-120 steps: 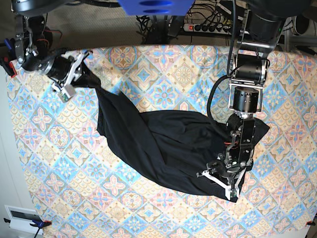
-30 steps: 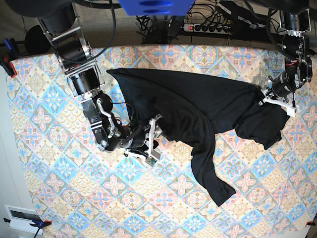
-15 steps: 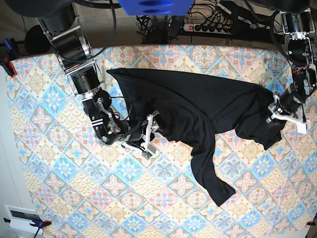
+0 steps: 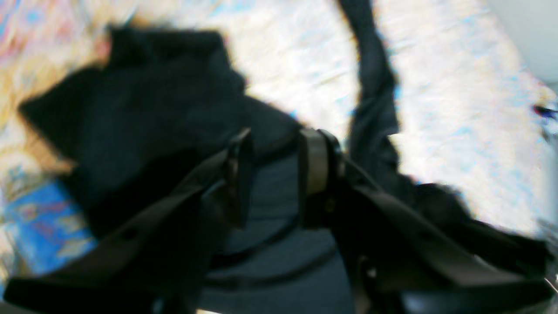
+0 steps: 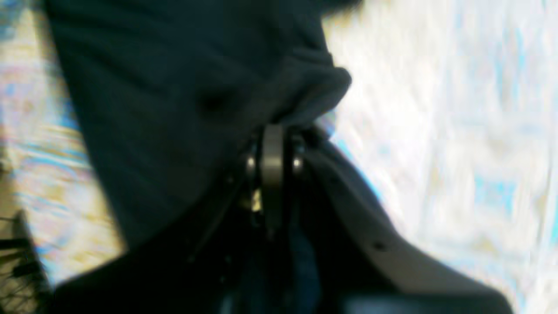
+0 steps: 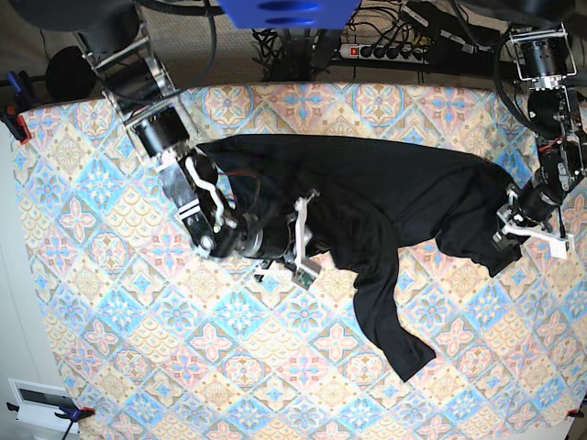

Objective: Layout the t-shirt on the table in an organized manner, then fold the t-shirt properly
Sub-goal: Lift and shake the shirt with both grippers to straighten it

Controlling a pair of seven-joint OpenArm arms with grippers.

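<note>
Now only the right claw grasps the black t-shirt point(image 6: 385, 197) on the patterned surface point(image 6: 92, 302), mid-cloth; the left claw point(image 6: 525, 227) is open above its edge.

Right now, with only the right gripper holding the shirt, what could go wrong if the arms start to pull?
1. The right gripper is shut on a thick bunch of the t-shirt, so it may drag several layers instead of one edge.
2. A sleeve-like strip lies twisted toward the table's front; pulling could tighten the twist.
3. The left gripper holds fabric loosely; it might slip.
</note>
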